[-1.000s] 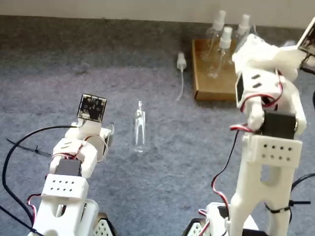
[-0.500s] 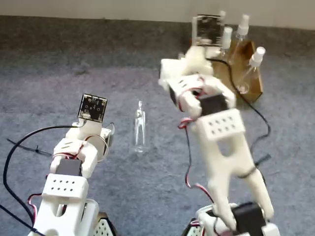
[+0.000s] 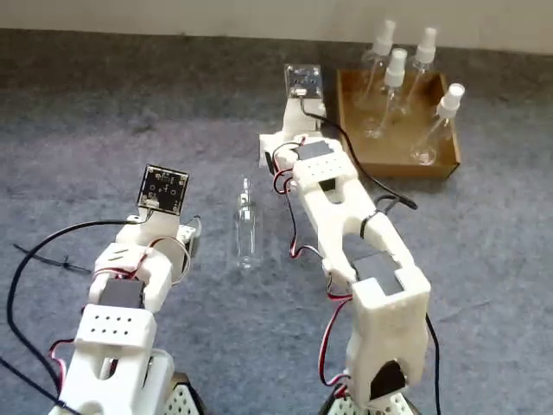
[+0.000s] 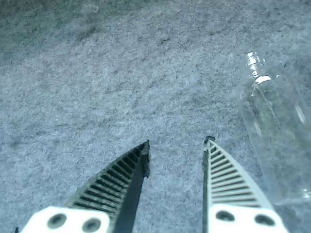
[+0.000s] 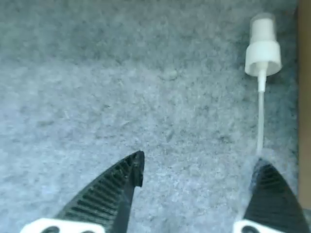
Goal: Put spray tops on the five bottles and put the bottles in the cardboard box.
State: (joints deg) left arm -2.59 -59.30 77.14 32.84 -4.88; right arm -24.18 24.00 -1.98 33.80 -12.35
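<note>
- The left gripper is released, its two ribbed fingers spread with nothing but grey carpet between them.
- The left arm sits at the near left of the scene, folded low over the carpet.
- An uncapped clear bottle lies on its side on the carpet, just to the right of the left gripper and outside its gap. The open neck points to the far side and the base to the near side.
- In the left wrist view the uncapped clear bottle lies close beside one finger; I cannot tell whether they touch.
- The right arm stretches from the near middle toward the far side, ending just left of the cardboard box.
- The right gripper is released too, spread wide over the carpet and holding nothing.
- A loose white spray top lies on the carpet just left of the box. Its thin dip tube runs back toward the gripper and ends right at one fingertip; contact cannot be judged.
- The cardboard box sits at the far right of the carpet.
- Four capped bottles stand in it, some leaning, each with a white spray top on.
</note>
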